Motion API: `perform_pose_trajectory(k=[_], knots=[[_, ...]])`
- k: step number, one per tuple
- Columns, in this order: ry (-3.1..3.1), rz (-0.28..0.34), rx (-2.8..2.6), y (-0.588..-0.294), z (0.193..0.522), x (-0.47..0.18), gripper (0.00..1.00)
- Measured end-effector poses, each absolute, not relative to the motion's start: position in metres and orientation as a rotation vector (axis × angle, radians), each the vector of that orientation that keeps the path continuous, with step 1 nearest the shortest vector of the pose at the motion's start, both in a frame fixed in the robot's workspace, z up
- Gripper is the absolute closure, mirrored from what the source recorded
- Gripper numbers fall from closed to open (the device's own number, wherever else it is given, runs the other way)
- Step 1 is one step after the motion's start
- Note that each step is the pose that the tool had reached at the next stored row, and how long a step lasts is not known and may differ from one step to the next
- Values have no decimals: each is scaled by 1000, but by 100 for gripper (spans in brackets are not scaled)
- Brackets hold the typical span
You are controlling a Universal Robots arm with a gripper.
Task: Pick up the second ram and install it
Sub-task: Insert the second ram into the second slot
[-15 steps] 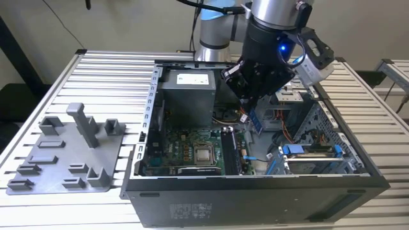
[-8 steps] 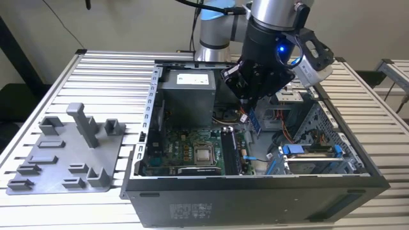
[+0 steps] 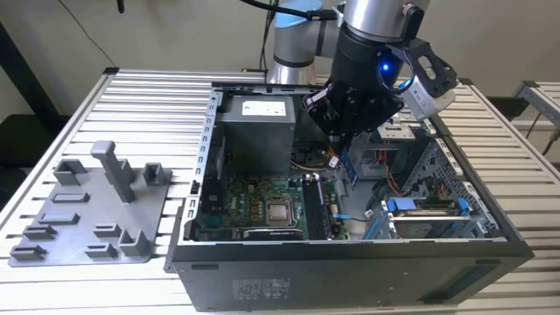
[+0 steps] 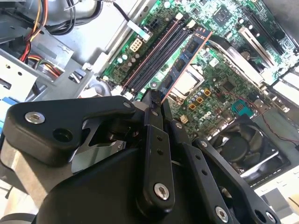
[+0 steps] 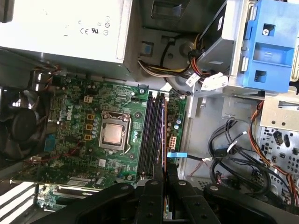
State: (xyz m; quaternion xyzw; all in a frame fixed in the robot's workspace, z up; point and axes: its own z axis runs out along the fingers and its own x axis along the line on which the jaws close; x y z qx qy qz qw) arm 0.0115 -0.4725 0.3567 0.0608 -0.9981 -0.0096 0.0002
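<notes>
"Where is the second ram (image 3: 349,165)?"

"Pinched near its middle between the gripper (image 3: 340,141) fingers, hanging inside the open computer case (image 3: 350,275) above the motherboard (image 3: 254,203)."

"Which way does it run?"

"Its long axis lies across the fingers, roughly level above the board. In the first wrist view it shows edge-on, lined up along the memory slots (image 5: 150,135), not yet seated."
</notes>
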Motion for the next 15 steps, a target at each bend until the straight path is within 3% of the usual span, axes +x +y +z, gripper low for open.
perform_pose_trajectory(k=[15], knots=[[-3141,-30,57,-471,345,5,85]])
